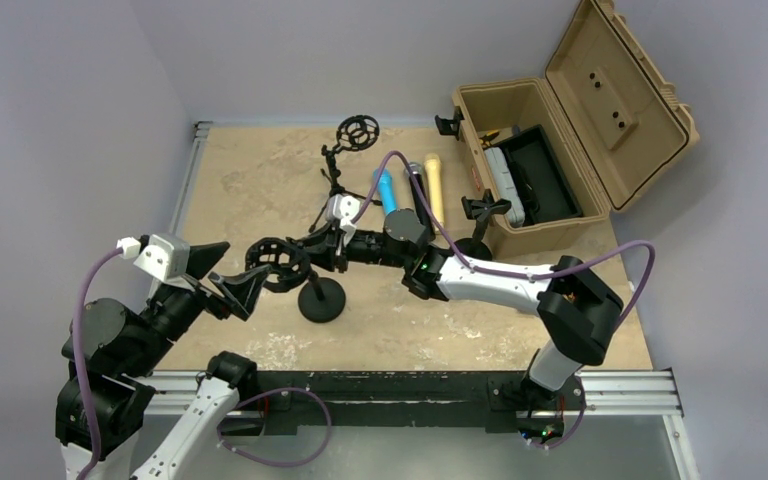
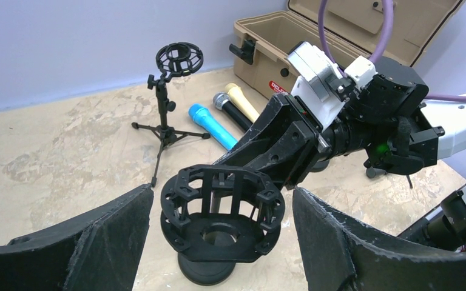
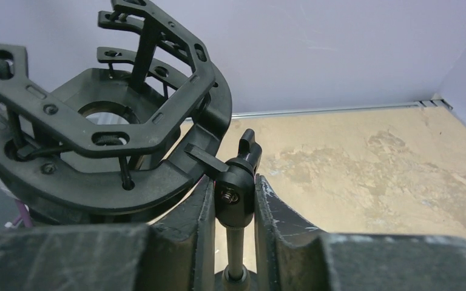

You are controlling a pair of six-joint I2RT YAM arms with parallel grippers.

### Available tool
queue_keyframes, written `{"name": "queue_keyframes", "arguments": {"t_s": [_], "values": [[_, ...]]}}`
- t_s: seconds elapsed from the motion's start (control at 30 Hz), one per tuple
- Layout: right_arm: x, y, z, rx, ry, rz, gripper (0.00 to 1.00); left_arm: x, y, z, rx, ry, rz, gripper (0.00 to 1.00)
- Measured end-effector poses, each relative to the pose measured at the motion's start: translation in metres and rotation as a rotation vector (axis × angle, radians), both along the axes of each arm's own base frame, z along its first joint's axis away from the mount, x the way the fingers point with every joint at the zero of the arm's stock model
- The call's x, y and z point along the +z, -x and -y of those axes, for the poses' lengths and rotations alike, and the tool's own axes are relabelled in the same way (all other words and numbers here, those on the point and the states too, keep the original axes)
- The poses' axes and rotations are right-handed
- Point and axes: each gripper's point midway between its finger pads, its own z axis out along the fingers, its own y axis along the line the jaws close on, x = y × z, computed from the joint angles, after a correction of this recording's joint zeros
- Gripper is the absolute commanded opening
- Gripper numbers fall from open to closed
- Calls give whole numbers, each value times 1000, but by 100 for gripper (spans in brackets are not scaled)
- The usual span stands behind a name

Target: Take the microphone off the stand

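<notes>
Soft, even light from overhead keeps everything bright; the stand (image 1: 321,298) casts only a faint shadow (wrist views soften nearby fingers (image 2: 346,242)).

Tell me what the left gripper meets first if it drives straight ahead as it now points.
The left gripper would meet the empty shock mount first, framed dead ahead between its open fingers; how near is hard to judge.

You're looking at a robot lab cell: plain violet-grey walls (image 1: 60,100) box in a stone-patterned bench (image 1: 260,180), aluminium rail (image 1: 620,385) along its near edge, tan equipment case (image 1: 615,95) at the far right corner.
</notes>
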Motion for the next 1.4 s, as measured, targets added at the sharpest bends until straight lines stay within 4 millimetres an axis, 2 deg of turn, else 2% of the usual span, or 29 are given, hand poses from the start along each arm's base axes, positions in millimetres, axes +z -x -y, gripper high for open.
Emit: {"name": "queue_keyframes", "arguments": {"t_s": [0.33,0.93,1.4], "values": [[-2,2,1,2,-17,28,0,0,0,0,0,0,0,82],[-8,13,14,-71,-204,-6,0,-7,-3,1,0,-6,-18,82],[-12,3,12,-189,-240,-47,0,-12,4,-2,2,-5,-12,82]]}}
